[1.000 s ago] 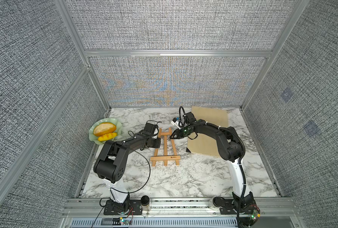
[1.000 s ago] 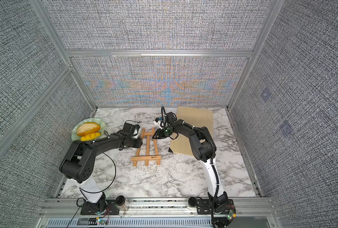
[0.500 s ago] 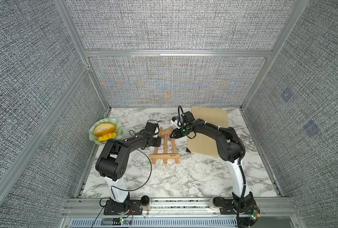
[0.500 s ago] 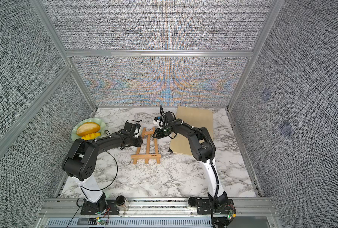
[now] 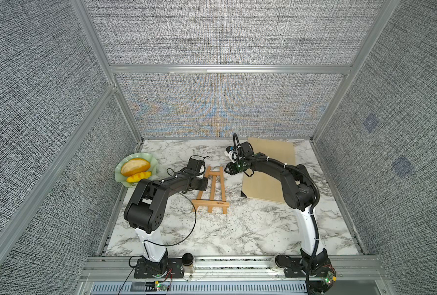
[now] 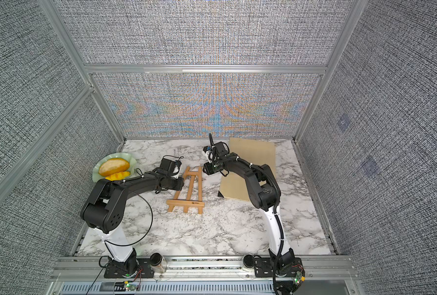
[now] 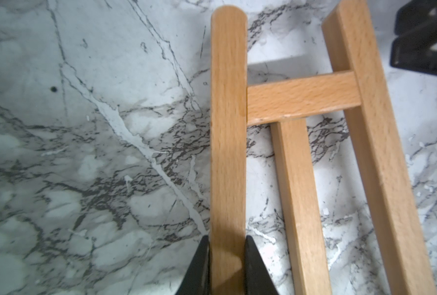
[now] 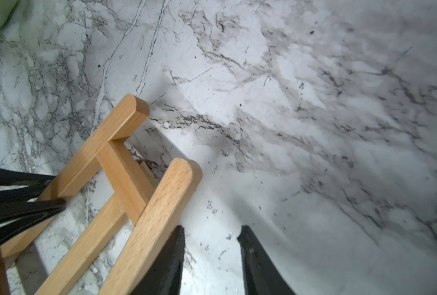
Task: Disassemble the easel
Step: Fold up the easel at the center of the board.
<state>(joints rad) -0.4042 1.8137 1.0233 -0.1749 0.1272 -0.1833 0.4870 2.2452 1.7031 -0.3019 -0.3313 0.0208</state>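
The easel (image 5: 209, 203) lies flat near the centre of the marble table (image 5: 238, 229), with its wide ledge on the near side, its leg tips pointing far, and the plywood board (image 5: 271, 166) to its right. The left gripper (image 7: 227, 238) pinches the left slanted leg (image 7: 227, 127), with both fingers pressed against the wood. The right gripper (image 8: 211, 228) stands spread just beside the far end of the right leg (image 8: 161, 204), with only bare table between its fingers.

We see an orange-tan wooden A-frame easel (image 5: 209, 203), a white marble-patterned tabletop (image 5: 238, 229) veined grey-black, a pale tan rectangular plywood board (image 5: 276, 149) with one black corner, and a pale green scalloped plate (image 5: 155, 164).
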